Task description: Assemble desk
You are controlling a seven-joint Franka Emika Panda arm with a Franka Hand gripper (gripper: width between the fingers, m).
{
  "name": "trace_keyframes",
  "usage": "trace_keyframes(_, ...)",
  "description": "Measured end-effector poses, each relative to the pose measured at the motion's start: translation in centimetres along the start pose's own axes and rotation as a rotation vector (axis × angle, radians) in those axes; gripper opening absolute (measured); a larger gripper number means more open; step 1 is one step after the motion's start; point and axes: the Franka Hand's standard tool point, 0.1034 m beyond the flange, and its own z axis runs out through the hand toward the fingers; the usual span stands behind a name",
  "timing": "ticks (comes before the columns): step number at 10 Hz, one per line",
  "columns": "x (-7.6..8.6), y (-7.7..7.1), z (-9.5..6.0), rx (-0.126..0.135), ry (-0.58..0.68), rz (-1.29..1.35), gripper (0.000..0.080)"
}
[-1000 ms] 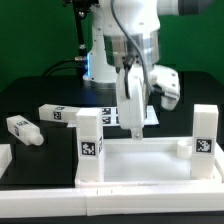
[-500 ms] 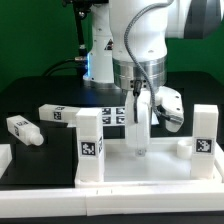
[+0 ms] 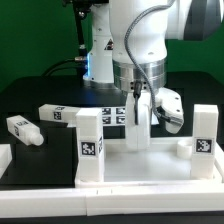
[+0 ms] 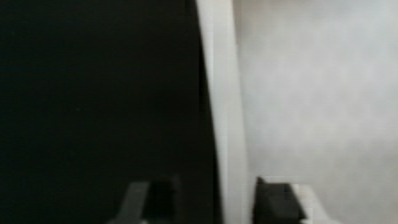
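Grip appears only partly closed, the jaws still closing astride the desk panel's rear rim; wrist view too murky to confirm.

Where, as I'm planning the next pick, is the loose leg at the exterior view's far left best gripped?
I'd grip the loose leg at mid-length, across its two long side faces, coming straight down from above: it lies flat on the black table, a square bar with bare table on both sides.
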Motion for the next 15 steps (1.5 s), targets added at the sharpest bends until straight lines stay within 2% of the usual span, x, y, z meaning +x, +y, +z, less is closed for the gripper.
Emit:
trace_keyframes(1,-0.1,0.0,0.0,-0.001,-0.001,-0.009,0.0066)
trace_keyframes(6,-0.1,0.1,-0.1,0.002,0.0,-0.02,0.0066)
trace_keyframes(7,0.1,0.5,-0.3,0.009,0.0,-0.073,0.0066)
trace_keyframes(8,0.7,1.1,-0.8,0.014,-0.004,-0.147,0.0063)
trace_keyframes(9,1.7,1.8,-1.2,0.026,-0.007,-0.181,0.006)
trace_keyframes(10,3.0,2.2,-1.3,0.026,-0.001,-0.264,0.0057)
trace_keyframes(11,3.2,2.2,-1.0,0.02,0.02,-0.443,0.0057)
trace_keyframes(14,4.5,1.5,-1.3,0.033,0.036,-0.635,0.0058)
trace_keyframes(15,6.1,1.4,-1.8,0.001,0.01,-0.802,0.0058)
